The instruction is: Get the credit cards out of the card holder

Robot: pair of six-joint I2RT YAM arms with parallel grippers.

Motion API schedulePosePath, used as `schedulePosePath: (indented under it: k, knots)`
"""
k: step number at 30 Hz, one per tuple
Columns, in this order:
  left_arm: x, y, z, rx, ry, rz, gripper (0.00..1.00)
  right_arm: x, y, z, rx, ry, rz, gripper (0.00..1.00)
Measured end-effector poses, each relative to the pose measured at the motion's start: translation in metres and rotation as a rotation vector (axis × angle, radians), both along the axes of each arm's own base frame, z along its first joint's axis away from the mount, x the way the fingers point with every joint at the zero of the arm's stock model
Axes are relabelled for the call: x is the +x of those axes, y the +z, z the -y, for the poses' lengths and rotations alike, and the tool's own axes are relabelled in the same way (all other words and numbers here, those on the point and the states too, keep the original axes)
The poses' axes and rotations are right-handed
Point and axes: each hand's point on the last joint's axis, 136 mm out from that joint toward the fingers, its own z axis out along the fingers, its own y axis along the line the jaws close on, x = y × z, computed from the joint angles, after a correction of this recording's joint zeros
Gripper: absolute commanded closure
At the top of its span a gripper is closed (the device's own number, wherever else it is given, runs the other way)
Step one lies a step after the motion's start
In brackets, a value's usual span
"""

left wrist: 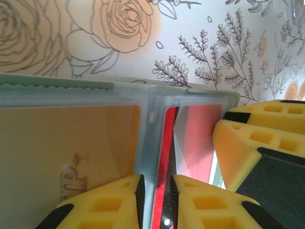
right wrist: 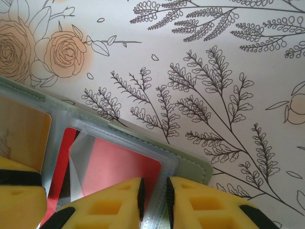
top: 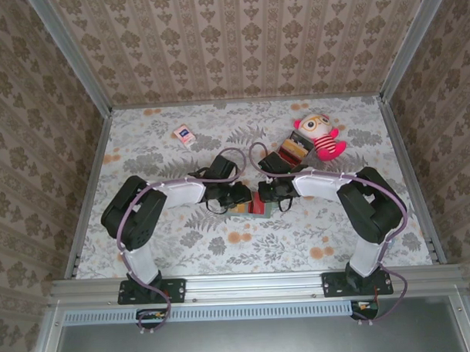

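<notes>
Credit cards (left wrist: 66,143) should be slid straight out: the card holder (right wrist: 190,164) is pinched by the narrow right claw (right wrist: 155,188), the red card (left wrist: 198,138) not yet nipped edgewise by the narrow left claw (left wrist: 156,183).

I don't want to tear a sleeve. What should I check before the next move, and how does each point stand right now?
1. The holder lies open on the table: ok.
2. The yellow card sits fully inside the holder: ok.
3. The red card is free to slide out: not ok, clear plastic covers it.
4. The left hand is shut on the holder beside the fold: not yet, it is still slightly open.
5. The right hand is at the holder's edge with its jaws narrow; whether it has a firm grip: cannot tell.
</notes>
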Motion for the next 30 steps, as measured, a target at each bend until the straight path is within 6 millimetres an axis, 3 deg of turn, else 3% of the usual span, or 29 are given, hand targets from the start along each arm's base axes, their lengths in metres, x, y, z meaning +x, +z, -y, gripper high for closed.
schedulePosePath:
  k: [19,30]
  knots:
    - [-0.0002,0.0016,0.0041,-0.029,-0.009,0.002,0.77,0.0,-0.0002,-0.0001,-0.006,0.0,-0.009,0.79]
    - [-0.0047,0.005,0.0041,0.079,-0.055,0.03,0.76,0.0,-0.0002,-0.0001,-0.006,0.0,-0.009,0.79]
